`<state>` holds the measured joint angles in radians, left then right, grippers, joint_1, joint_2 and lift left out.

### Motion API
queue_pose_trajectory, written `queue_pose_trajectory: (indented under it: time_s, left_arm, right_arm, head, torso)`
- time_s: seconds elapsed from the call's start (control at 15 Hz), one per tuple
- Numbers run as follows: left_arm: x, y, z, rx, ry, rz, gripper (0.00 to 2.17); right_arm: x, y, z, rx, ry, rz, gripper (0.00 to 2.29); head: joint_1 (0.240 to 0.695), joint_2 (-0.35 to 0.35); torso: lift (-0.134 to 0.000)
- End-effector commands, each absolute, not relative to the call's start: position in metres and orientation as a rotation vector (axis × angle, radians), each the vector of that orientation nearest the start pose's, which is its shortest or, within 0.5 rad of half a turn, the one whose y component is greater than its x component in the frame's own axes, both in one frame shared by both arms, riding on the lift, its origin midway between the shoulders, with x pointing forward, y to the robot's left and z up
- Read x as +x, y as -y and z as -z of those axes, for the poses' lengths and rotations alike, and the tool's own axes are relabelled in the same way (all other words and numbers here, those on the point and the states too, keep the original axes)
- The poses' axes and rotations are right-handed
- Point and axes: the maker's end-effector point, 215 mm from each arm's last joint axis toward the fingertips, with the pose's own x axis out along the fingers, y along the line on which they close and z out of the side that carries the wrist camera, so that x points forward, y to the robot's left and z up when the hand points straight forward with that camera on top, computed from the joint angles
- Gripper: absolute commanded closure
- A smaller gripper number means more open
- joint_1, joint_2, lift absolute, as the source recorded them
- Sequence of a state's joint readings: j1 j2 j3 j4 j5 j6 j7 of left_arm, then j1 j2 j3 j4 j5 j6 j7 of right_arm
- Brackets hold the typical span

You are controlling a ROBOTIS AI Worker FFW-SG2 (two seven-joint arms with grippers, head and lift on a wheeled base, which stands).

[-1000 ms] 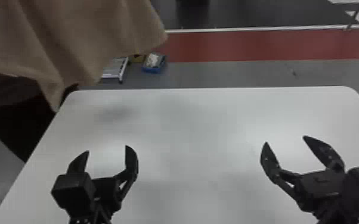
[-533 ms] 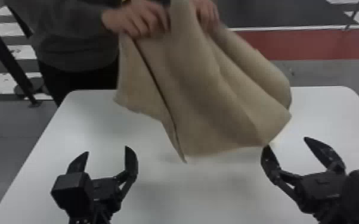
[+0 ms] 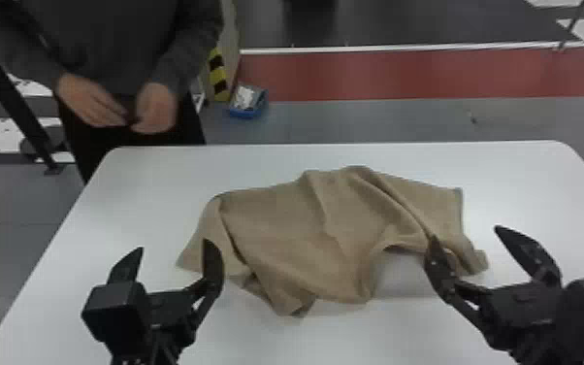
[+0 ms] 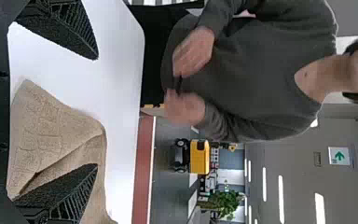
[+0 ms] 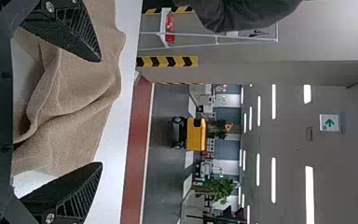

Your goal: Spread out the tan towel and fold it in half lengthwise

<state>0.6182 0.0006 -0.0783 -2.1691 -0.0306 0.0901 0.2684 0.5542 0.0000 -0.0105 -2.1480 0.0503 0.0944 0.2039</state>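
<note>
Head view, 12 = far edge: table (image 3: pixel 126 184), with tan towel (image 3: pixel 300 233) rumpled mid-top, long axis about 9–3, loose tip (image 3: pixel 293 303) pointing 6–7. Should handle light, soft, floppy, not slippery or fragile. Left gripper (image 3: pixel 173 249) at 8, right gripper (image 3: pixel 467 234) at 4, both spread and empty; I'd pinch 8 corner (image 3: pixel 189 259) and 4 corner (image 3: pixel 478 262).

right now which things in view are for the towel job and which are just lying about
For the job:
- tan towel, rumpled on the table
- white table, the work surface
- left gripper and right gripper, jaws open

Just lying about:
- blue box on the floor
- yellow machine farther back
- green plant
</note>
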Motion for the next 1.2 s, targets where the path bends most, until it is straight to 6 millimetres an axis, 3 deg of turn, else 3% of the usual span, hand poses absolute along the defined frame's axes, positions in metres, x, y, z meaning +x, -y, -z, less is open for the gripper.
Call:
queue_pose_trajectory:
  time_s: [0.0,0.8,1.13]
  left_arm:
    - [0.408,-0.242,0.346,0.0,-0.11,-0.202,0.05]
    - [0.408,-0.237,0.348,-0.004,-0.115,-0.194,0.05]
    - [0.409,-0.237,0.352,-0.002,-0.122,-0.192,0.05]
  right_arm:
    - [0.429,0.193,0.335,-0.049,-0.077,-0.188,0.08]
    - [0.427,0.195,0.336,-0.069,-0.081,-0.186,0.08]
    - [0.422,0.208,0.34,-0.201,-0.086,-0.193,0.08]
  head:
    - [0.695,0.071]
    - [0.695,0.06]
    - [0.695,0.057]
  torso:
    - [-0.123]
    - [-0.123]
    - [-0.123]
